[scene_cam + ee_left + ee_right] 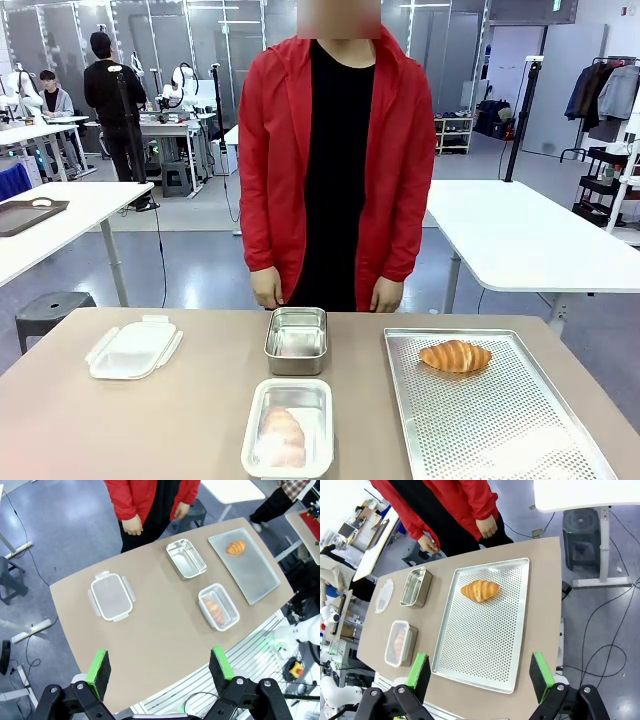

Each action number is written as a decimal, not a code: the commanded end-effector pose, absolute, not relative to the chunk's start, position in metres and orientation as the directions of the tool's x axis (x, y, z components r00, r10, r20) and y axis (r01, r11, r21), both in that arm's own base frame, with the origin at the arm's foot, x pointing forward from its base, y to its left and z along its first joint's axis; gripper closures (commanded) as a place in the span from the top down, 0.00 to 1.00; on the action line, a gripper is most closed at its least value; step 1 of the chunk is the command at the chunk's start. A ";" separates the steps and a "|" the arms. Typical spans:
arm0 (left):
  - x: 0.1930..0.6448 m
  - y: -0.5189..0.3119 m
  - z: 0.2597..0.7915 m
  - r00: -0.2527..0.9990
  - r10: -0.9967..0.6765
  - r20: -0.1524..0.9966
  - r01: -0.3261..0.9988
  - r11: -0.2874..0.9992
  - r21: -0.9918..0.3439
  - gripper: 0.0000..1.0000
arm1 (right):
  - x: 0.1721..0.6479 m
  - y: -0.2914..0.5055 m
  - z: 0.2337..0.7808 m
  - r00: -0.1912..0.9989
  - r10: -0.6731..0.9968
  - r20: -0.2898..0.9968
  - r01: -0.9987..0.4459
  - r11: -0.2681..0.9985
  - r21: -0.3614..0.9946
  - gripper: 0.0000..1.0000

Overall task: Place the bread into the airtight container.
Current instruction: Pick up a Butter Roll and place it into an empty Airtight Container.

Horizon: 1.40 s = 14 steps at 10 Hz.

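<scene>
A golden bread roll (pixel 455 356) lies at the far end of the perforated metal tray (pixel 490 420) on the table's right side. An empty steel container (pixel 296 340) stands mid-table, and its clear lid (pixel 133 348) lies loose at the left. Nearer me sits a second container (pixel 288 428), covered by a clear lid, with bread inside. My left gripper (pixel 160 667) hangs open high above the table's near edge, holding nothing. My right gripper (pixel 480 670) is open too, high over the tray's (pixel 485 645) near end, well short of the roll (pixel 480 590).
A person in a red jacket stands at the far edge, hands (pixel 268 290) hanging just behind the empty container. Bare tabletop (pixel 190 420) spreads between the lid and the containers. Other white tables stand behind on both sides.
</scene>
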<state>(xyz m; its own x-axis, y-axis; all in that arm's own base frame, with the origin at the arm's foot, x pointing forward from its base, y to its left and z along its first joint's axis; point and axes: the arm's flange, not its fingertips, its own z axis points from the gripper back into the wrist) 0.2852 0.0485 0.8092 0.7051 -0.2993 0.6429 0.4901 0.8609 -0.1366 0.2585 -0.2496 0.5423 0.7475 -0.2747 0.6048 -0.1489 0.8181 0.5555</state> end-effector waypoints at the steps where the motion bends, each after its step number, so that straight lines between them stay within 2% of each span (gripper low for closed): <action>1: 0.284 0.048 0.810 0.699 -0.317 0.641 0.503 0.855 -0.125 1.00 | 0.256 -0.251 0.543 0.751 -0.254 0.609 -0.160 0.825 0.542 1.00; 11: 0.284 0.048 0.810 0.699 -0.317 0.641 0.503 0.855 -0.125 1.00 | 0.258 -0.249 0.542 0.748 -0.274 0.604 -0.149 0.818 0.556 1.00; 12: 0.284 0.048 0.810 0.699 -0.317 0.641 0.503 0.855 -0.125 1.00 | 0.258 -0.236 0.562 0.713 -0.176 0.678 -0.234 0.853 0.467 1.00; 14: 0.284 0.048 0.810 0.699 -0.317 0.641 0.503 0.855 -0.125 1.00 | 0.286 -0.180 0.593 0.657 0.135 0.742 -0.384 0.907 0.175 1.00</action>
